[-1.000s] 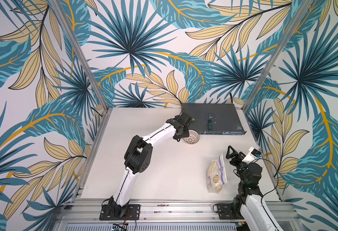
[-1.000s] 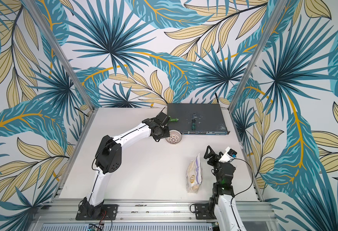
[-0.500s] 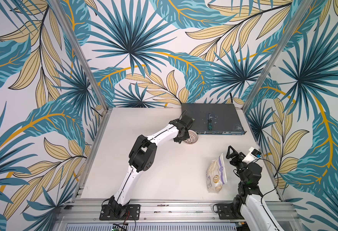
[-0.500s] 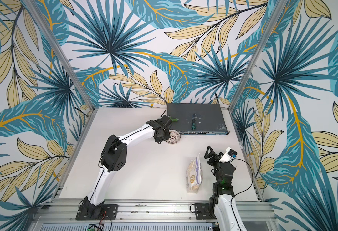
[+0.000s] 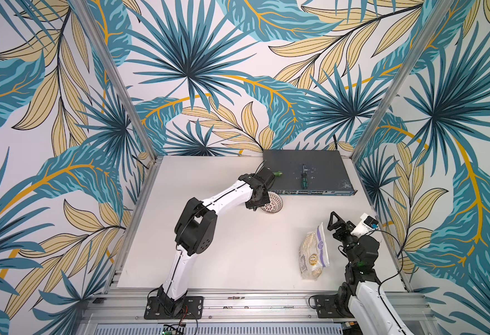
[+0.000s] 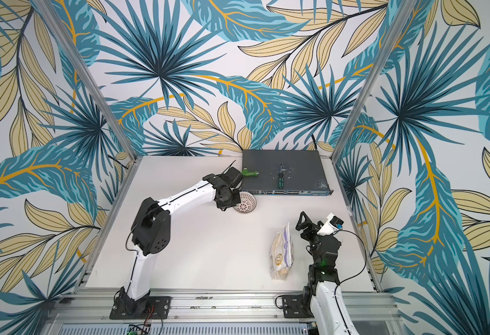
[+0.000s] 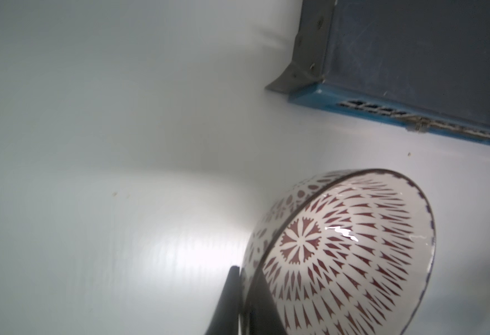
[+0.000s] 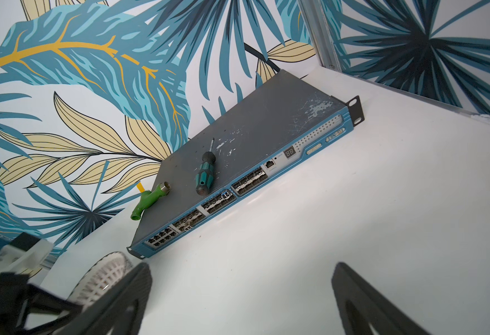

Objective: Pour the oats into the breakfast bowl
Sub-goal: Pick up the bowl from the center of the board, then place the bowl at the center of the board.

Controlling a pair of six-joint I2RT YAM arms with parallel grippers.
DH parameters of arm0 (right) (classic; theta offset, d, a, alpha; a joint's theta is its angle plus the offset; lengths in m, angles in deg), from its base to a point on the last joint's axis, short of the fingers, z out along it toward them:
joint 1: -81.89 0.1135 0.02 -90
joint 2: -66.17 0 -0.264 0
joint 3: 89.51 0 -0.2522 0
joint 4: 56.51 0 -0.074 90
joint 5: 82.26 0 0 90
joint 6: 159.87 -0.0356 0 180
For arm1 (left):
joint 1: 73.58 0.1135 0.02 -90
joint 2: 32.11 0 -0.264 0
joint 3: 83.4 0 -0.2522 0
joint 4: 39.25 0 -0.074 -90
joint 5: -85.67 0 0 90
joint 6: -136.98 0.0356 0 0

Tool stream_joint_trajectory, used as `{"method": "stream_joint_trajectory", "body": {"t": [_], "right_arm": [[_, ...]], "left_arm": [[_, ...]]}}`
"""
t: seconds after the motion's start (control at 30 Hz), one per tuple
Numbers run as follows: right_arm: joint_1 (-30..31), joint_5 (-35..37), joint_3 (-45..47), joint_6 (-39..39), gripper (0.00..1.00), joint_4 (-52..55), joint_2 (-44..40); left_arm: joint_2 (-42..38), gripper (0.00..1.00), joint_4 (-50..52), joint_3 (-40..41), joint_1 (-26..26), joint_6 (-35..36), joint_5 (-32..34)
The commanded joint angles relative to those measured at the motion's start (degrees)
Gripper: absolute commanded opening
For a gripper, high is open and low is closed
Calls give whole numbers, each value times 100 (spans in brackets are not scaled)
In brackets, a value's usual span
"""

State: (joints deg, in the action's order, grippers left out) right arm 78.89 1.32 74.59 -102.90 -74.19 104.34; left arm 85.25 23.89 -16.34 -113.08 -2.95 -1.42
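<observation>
Clear-plastic pouch of oats [image 5: 315, 252], one, flat beside the wide-open, empty right gripper [image 5: 336, 223]; long axis front-to-back, narrow end pointing rearward. One breakfast bowl [image 5: 273, 203] before the network switch [image 5: 326, 171], rim pinched in the closed left gripper [image 7: 244, 278].

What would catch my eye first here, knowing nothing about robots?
The bold tropical-leaf wallpaper covers the walls around the white table. At the table's back, the left gripper pinches the rim of the patterned breakfast bowl, just in front of a dark network switch. Nearer the front, the oats pouch lies flat beside the open right gripper.
</observation>
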Motion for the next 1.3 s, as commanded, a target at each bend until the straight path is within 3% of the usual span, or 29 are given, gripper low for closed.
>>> {"method": "stream_joint_trajectory", "body": {"t": [0.0, 0.27, 0.5, 0.9, 1.27], "right_arm": [[10, 50, 82, 9, 100, -98, 75], [10, -69, -14, 46, 100, -123, 356], [10, -114, -33, 45, 100, -160, 433], [10, -49, -46, 30, 100, -135, 478], [10, -55, -56, 24, 100, -117, 493]], "left_arm": [[-1705, 0, -149, 1267, -55, 239, -197], [-4607, 0, -635, 4726, -213, -389, -882], [-6027, 0, -1286, 6212, -640, -1314, -1222], [-5226, 0, -1882, 5932, -1874, -1822, -446], [-4329, 0, -1760, 5639, -2114, -1831, -404]]}}
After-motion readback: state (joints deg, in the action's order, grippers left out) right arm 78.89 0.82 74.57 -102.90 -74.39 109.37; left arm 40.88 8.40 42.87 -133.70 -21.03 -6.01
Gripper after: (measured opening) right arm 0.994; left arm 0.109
